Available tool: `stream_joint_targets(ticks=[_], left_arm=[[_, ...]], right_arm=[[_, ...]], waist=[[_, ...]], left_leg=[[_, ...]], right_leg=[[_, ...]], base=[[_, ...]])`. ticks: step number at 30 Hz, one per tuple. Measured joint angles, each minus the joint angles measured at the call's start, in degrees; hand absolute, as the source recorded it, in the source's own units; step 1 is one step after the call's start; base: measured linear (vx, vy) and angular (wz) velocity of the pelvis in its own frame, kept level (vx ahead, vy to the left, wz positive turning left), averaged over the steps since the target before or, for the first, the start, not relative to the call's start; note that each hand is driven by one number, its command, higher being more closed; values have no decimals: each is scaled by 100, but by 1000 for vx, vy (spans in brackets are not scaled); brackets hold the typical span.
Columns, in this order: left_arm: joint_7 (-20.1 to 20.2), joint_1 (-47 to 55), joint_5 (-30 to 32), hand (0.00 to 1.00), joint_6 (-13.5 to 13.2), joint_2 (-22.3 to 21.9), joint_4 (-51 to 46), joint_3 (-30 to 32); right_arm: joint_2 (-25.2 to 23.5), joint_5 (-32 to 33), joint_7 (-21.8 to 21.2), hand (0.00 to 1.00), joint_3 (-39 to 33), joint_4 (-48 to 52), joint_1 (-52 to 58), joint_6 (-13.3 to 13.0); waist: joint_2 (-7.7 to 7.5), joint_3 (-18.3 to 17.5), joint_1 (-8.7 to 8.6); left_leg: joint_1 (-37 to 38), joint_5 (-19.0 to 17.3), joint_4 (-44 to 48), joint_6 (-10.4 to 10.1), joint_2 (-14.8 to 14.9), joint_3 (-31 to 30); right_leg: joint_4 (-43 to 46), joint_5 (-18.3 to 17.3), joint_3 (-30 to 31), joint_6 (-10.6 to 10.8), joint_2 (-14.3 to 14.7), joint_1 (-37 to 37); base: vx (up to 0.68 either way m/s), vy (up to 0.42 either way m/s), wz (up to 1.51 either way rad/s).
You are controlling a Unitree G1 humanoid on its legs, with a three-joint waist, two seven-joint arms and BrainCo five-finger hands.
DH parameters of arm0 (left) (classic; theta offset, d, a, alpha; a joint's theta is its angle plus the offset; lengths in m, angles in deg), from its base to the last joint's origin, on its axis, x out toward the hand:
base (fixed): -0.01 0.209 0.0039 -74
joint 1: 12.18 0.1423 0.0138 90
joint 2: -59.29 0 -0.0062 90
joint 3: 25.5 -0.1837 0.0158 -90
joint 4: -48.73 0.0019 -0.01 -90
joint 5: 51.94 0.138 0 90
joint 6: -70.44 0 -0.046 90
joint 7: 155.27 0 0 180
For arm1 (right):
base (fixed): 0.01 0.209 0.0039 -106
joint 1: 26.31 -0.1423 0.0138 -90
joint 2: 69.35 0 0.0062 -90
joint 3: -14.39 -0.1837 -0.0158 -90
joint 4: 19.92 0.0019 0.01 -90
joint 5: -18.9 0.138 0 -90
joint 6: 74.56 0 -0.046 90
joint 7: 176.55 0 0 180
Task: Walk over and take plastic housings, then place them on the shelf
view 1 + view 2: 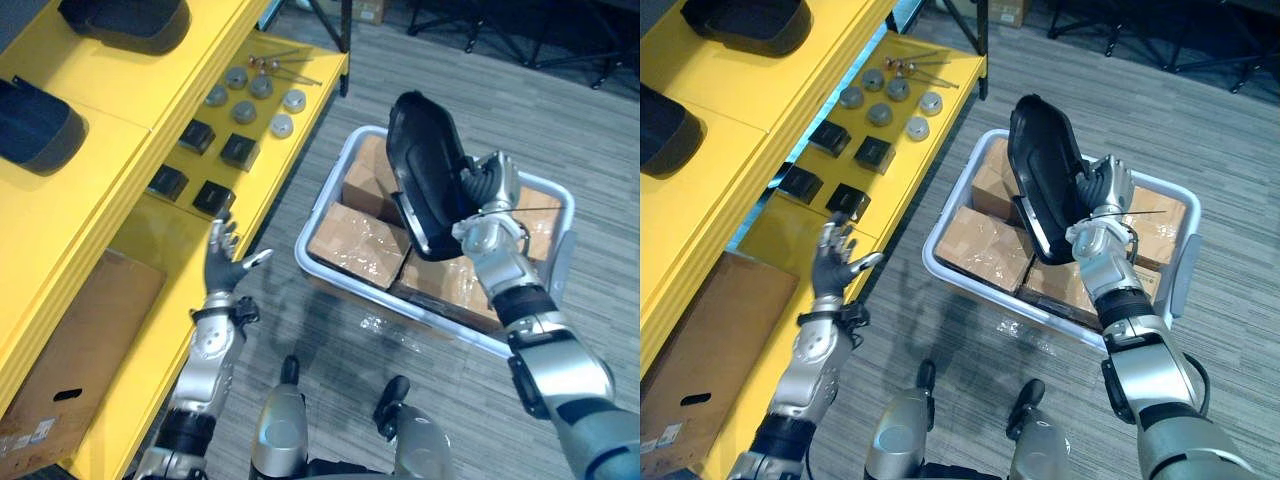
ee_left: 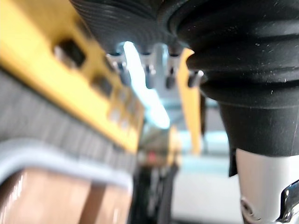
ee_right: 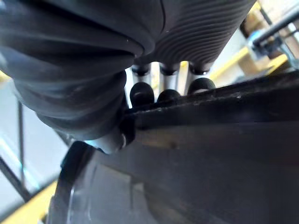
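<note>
One black moulded plastic housing [image 1: 425, 175] is off the stack and in my right hand [image 1: 488, 190]. The fingers are curled over its edge and the thumb clamps the other side, with the shell held upright and well above the white plastic bin [image 1: 322, 200]. My left hand [image 1: 222, 262] is raised near the front edge of the yellow metal shelf [image 1: 100, 155], fingers straight and spread, holding nothing.

I judge the pick done and the carry to the shelf in hand. The next move calls for bringing the housing and my open left hand together, so that the left takes hold before the right lets go. Two similar black housings [image 1: 35, 125] already lie on the upper tier, and there is bare yellow surface beside them. The grip is only on the rim, so I would move slowly and keep the shell from swinging.

Inside the bin I see brown cardboard boxes under clear film [image 1: 355, 245], packed side by side. I cannot tell whether more housings lie among them. The lower tier carries small black square blocks [image 1: 240, 150], round grey discs [image 1: 245, 112] and a flat brown carton [image 1: 70, 350].
</note>
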Motion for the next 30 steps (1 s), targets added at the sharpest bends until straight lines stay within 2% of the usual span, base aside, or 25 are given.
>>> stream_joint_targets(ticks=[1, 2, 7, 8, 10, 12, 15, 16, 19, 22, 26, 30], left_arm=[[23, -182, -101, 0, 52, -7, 229, -93], [92, -567, -477, 0, 128, -37, 698, -225], [201, -1457, -1371, 0, 140, -272, 1890, -353], [231, -1571, -1494, 0, 138, -279, 1984, -378], [245, -1818, -1785, 0, 70, -304, 2020, -378], [245, -1935, -1876, 0, -18, -335, 2026, -368], [261, -2134, -2089, 0, -141, -406, 2059, -365], [265, -2206, -2215, 0, -167, -430, 2059, -358], [352, -2309, -2336, 0, -351, -478, 2052, -356], [516, -2329, -2666, 0, -529, -479, 2025, -348], [631, -2406, -2872, 0, -760, -486, 1780, -305], [618, -2436, -2852, 0, -796, -490, 1612, -296]], right_arm=[[-28, -7, 16, 100, 2, 0, -88, -23], [-112, -10, 110, 100, 61, -1, -323, -109], [-321, -31, 375, 100, 233, 9, -907, -497], [-367, -49, 392, 100, 239, 55, -991, -547], [-373, -103, 434, 100, 313, 167, -1172, -771], [-377, -102, 496, 100, 453, 204, -1209, -882], [-413, -103, 496, 100, 497, 370, -1208, -900], [-430, -103, 497, 100, 497, 382, -1208, -981], [-512, -106, 495, 100, 503, 405, -1206, -1118], [-589, -107, 493, 100, 624, 592, -1161, -1140], [-727, -106, 477, 100, 724, 810, -961, -1381], [-848, -101, 433, 100, 734, 832, -779, -1400]], waist=[[0, 0, -14], [-18, -2, -82], [-111, -15, -200], [-123, -12, -282], [-156, 4, -338], [-156, 4, -449], [-156, 4, -557], [-156, 4, -610], [-156, 4, -638], [-156, 4, -650], [-156, 4, -720], [-157, 3, -772]], left_leg=[[-31, 0, 23, 0, 17, 39], [-115, -7, 45, -3, 57, 99], [-306, -6, 120, -8, 132, 381], [-352, -8, 166, -10, 150, 387], [-380, -8, 178, -10, 183, 514], [-380, -8, 190, -10, 181, 538], [-357, -8, 231, -9, 182, 660], [-354, -9, 231, -7, 181, 666], [-314, -10, 227, -7, 186, 694], [-259, -18, 219, -5, 188, 780], [-261, -26, 213, -1, 176, 797], [-252, -33, 208, 7, 166, 807]], right_leg=[[-76, 62, 27, -8, 28, -8], [-245, 189, 77, -30, 98, -56], [-494, 494, 325, -99, 253, -314], [-499, 513, 336, -116, 262, -344], [-502, 578, 484, -139, 300, -472], [-500, 595, 518, -127, 303, -484], [-501, 624, 622, -114, 326, -507], [-501, 632, 630, -104, 326, -507], [-501, 641, 691, -110, 344, -508], [-519, 669, 774, -115, 350, -507], [-707, 782, 776, -112, 361, -441], [-806, 846, 774, -119, 365, -403]], base=[[-163, 7, -32], [-114, 0, -22], [-118, -8, -31], [-57, 3, -25], [-38, -2, -29], [-7, 2, -17], [4, 4, -13], [4, 22, -7], [2, 13, -8], [-7, 14, -14], [-9, 11, -3], [-6, 9, -2]])
